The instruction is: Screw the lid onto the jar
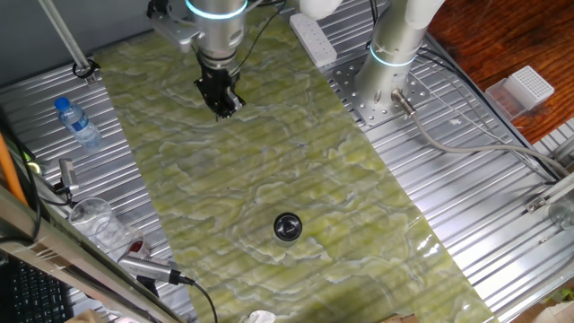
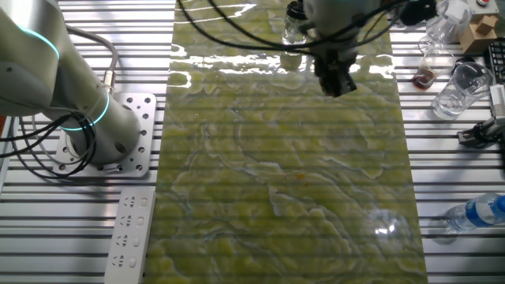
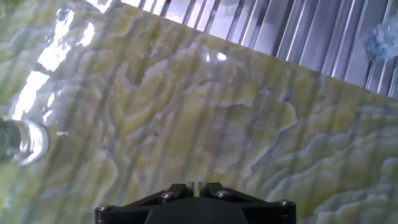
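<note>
The jar stands on the green mat near its front end, with the black lid with its greyish centre on top of it. In the other fixed view the jar shows at the mat's far end, partly behind cables. In the hand view its clear body is at the left edge; the lid does not show there. My gripper hangs above the opposite end of the mat, far from the jar, and also shows in the other fixed view. Its fingers stand close together with nothing held.
A water bottle with a blue cap stands on the metal table left of the mat. A clear plastic cup stands nearer the front. A second arm's base and a white power strip are beside the mat's far right.
</note>
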`<state>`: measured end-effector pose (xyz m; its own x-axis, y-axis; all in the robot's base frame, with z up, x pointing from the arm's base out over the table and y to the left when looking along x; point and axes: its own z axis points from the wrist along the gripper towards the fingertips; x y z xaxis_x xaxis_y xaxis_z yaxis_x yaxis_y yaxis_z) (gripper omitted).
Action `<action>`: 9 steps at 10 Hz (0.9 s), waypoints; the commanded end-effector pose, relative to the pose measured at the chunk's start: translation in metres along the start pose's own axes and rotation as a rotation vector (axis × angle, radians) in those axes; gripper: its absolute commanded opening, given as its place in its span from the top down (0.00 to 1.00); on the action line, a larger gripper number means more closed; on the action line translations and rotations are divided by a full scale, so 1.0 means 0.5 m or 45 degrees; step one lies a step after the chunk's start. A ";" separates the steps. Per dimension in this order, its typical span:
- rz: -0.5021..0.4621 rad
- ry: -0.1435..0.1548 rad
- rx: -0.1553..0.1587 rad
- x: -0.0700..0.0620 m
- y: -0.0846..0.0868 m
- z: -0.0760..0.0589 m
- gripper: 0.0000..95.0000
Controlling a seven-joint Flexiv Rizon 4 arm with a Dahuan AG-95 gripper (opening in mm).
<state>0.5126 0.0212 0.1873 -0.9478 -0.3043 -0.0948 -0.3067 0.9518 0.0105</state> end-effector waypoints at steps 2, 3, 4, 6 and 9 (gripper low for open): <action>0.076 0.066 -0.018 -0.026 0.036 -0.002 0.80; 0.074 0.071 -0.018 -0.030 0.043 -0.001 0.80; 0.057 0.071 -0.018 -0.032 0.052 -0.001 0.80; 0.017 0.071 -0.014 -0.036 0.089 -0.015 0.80; 0.044 0.093 -0.017 -0.039 0.151 -0.024 0.80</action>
<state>0.5032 0.1007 0.2024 -0.9572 -0.2878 -0.0305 -0.2886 0.9572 0.0245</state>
